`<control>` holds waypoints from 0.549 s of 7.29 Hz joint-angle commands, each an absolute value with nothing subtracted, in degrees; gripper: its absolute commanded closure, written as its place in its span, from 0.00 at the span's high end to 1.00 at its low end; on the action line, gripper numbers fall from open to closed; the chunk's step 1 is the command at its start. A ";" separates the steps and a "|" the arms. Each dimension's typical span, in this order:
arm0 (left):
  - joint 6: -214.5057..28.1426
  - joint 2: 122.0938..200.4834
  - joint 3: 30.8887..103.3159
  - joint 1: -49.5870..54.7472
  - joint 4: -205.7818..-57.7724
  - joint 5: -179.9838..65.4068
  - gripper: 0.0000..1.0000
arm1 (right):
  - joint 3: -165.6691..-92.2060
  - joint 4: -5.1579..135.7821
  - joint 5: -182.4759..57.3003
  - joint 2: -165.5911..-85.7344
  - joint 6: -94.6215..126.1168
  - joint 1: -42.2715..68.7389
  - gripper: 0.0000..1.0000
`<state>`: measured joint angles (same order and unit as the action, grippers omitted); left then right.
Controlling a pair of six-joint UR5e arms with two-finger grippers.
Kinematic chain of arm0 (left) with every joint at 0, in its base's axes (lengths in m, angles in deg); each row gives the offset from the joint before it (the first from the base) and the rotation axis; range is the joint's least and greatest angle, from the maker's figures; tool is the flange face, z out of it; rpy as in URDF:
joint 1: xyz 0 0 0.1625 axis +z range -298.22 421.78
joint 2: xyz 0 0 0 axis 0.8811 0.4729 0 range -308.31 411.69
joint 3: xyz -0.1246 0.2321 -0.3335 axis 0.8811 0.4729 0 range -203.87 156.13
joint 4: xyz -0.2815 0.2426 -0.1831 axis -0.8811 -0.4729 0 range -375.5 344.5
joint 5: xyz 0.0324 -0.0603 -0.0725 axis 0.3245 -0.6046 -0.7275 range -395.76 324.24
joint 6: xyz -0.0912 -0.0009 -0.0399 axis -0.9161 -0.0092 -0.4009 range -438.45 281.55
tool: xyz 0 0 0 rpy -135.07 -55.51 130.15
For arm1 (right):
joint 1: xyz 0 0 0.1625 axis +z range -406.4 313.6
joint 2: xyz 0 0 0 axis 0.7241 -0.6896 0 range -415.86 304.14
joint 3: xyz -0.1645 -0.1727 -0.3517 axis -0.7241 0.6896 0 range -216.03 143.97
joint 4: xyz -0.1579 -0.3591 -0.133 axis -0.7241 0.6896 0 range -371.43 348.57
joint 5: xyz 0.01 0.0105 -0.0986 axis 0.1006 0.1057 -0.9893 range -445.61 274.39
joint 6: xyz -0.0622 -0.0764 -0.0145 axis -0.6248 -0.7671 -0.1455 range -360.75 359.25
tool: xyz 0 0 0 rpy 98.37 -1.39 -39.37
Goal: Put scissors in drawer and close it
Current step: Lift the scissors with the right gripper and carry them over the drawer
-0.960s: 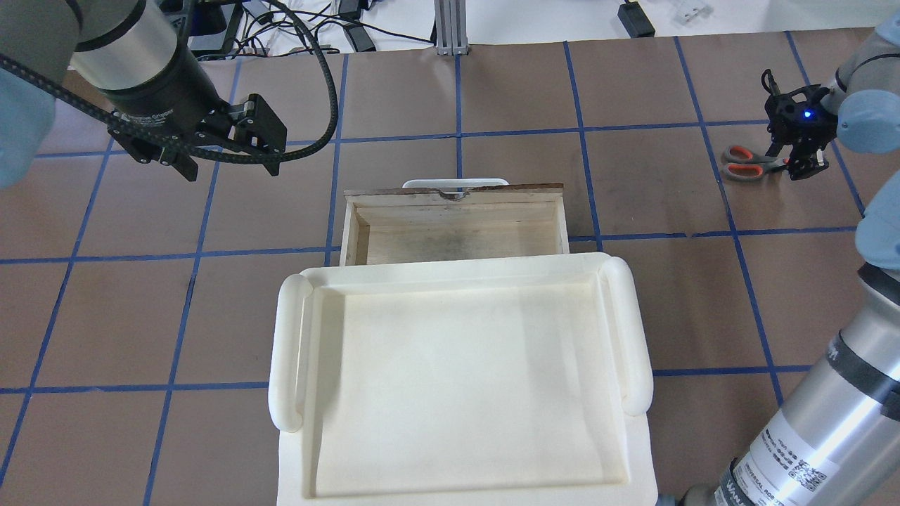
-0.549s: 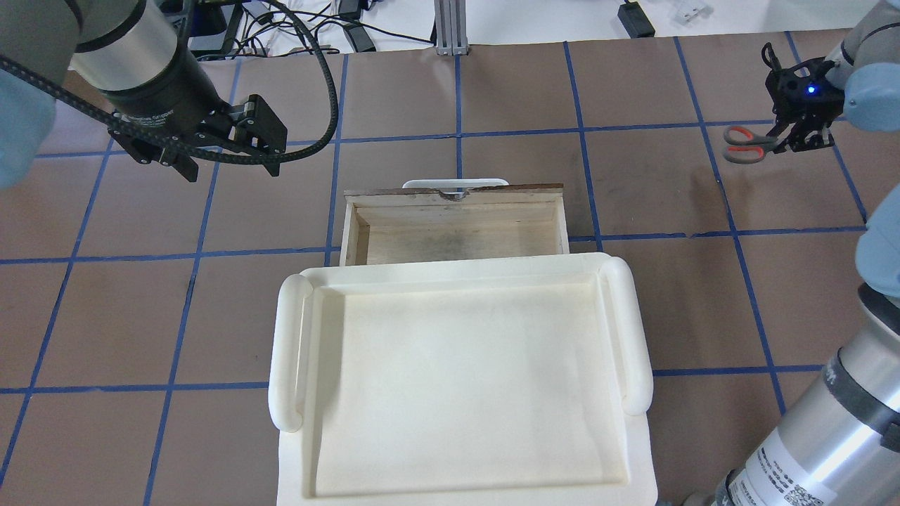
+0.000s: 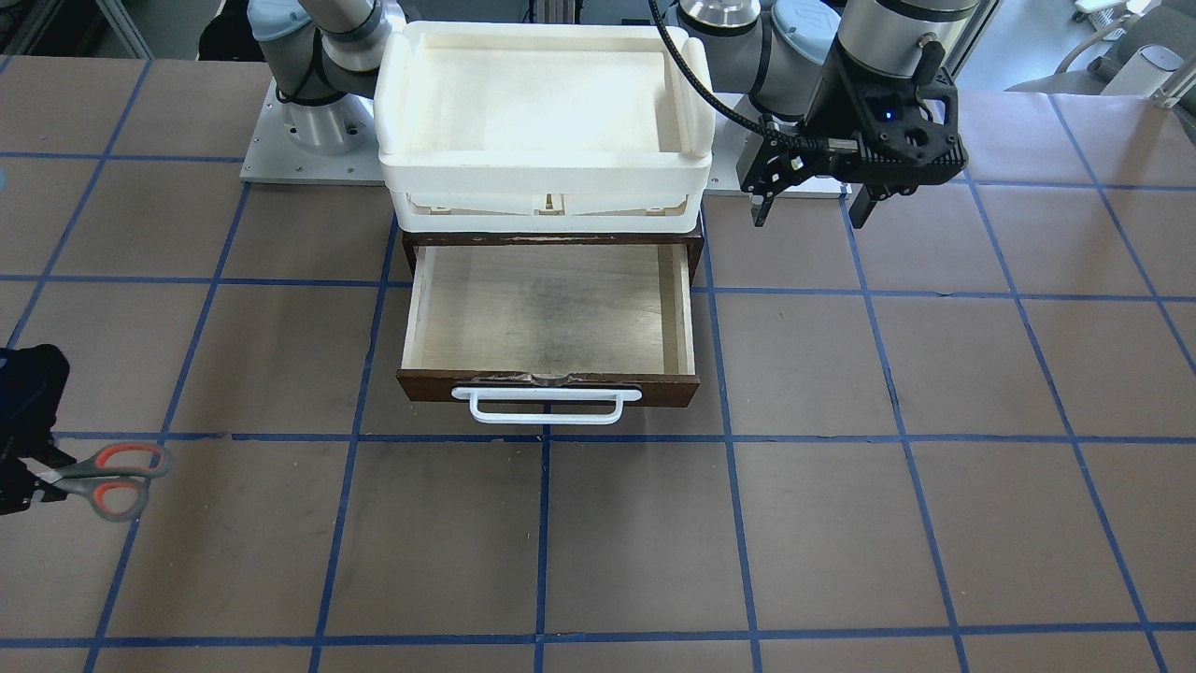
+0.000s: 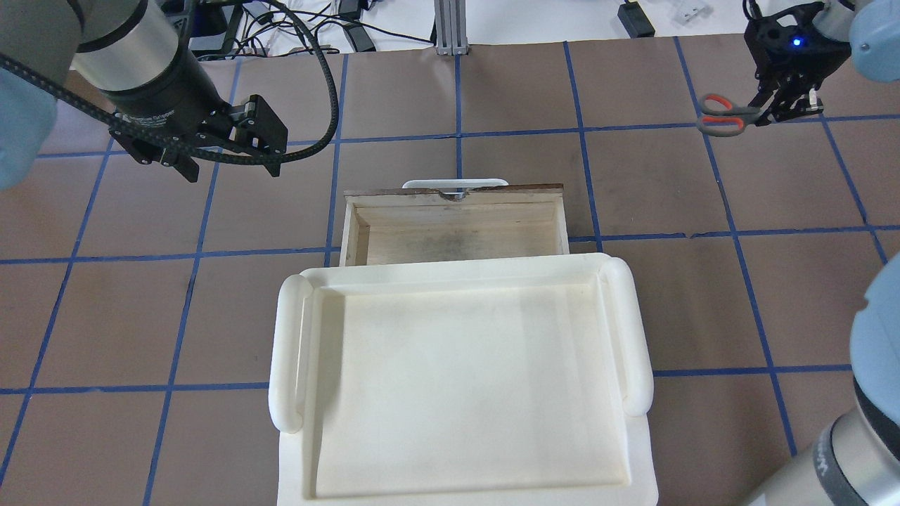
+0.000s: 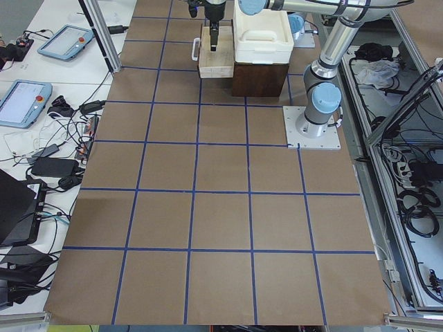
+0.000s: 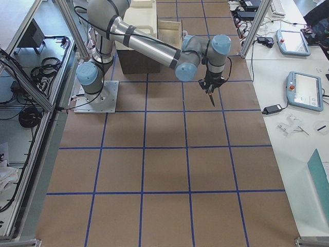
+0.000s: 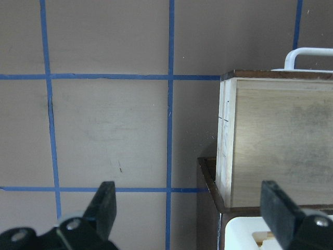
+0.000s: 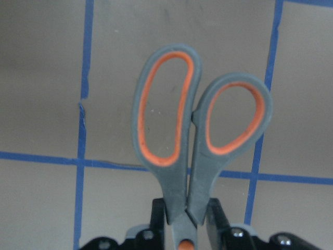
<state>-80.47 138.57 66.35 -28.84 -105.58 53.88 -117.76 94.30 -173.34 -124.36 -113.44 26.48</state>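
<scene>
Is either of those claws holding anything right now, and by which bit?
The right gripper holds the scissors, pinched where the handles narrow toward the pivot; the loops stick out free. The left gripper is open, empty.

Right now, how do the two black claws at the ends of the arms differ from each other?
The left gripper has its jaws wide apart and holds nothing; the right gripper has its jaws closed on the scissors, just below the handles. The left gripper hangs close beside the open drawer; the right gripper is far off to the other side. Both are black and two-fingered.
</scene>
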 commanded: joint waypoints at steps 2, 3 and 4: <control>-80.47 138.27 66.40 -28.84 -105.59 53.98 1.00 | -117.86 87.28 -175.60 -131.34 -93.29 40.56 0.00; -80.47 138.27 66.31 -28.84 -105.59 53.98 1.00 | -118.03 86.48 -175.87 -132.14 -86.17 45.40 0.00; -80.39 138.27 66.40 -28.84 -105.59 53.98 1.00 | -117.95 86.30 -175.79 -132.06 -78.26 51.02 0.00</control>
